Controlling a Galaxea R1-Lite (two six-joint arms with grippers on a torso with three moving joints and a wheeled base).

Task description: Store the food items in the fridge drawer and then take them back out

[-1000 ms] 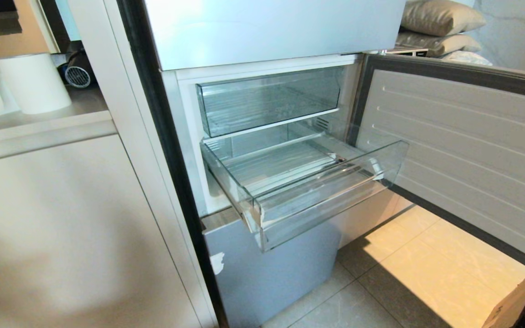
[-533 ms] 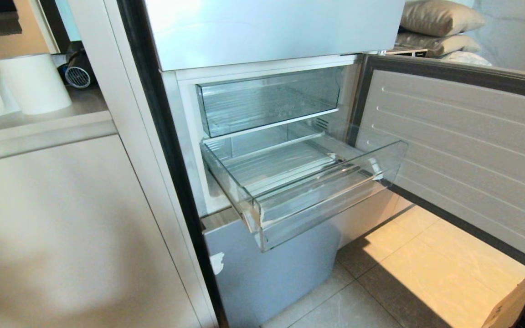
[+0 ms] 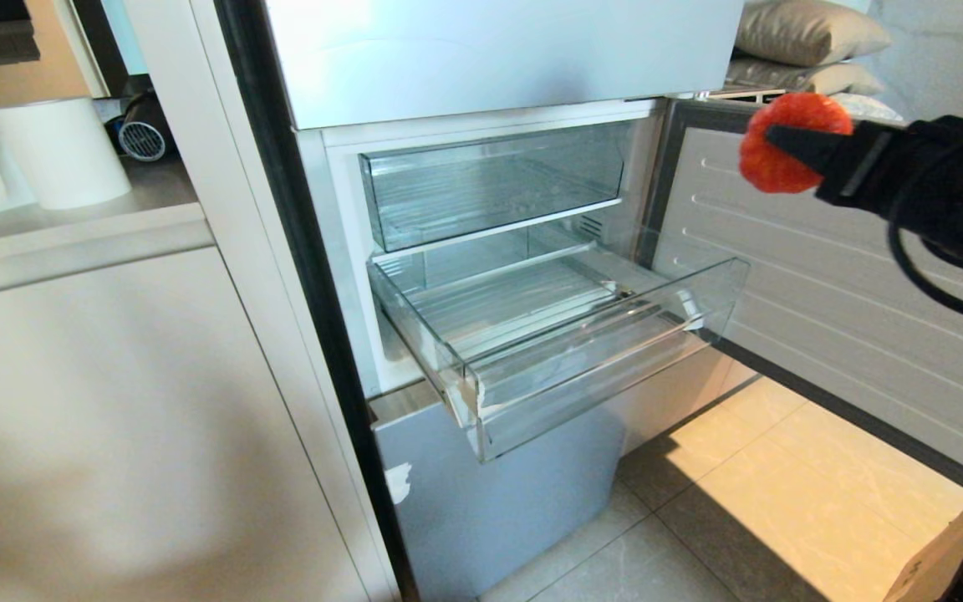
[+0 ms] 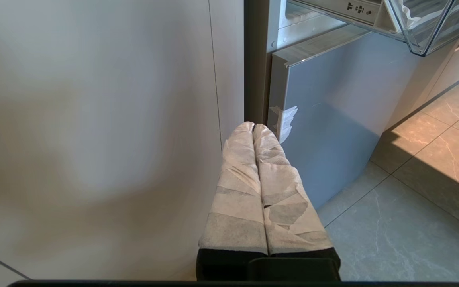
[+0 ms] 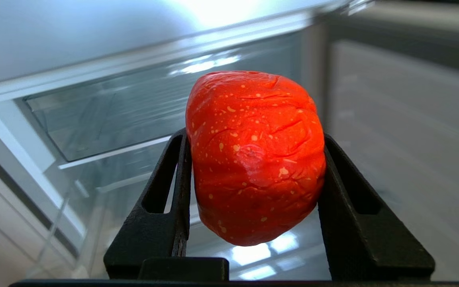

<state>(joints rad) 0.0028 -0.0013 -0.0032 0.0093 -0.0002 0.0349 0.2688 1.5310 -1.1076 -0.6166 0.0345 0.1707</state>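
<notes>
One tomato sits clamped in our right gripper, up right of the empty drawer; left gripper clenched, empty.

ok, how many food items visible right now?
1. A red-orange food item is clamped in the right gripper, up by the open fridge door. The pulled-out fridge drawer holds none; a second isn't in view.
</notes>
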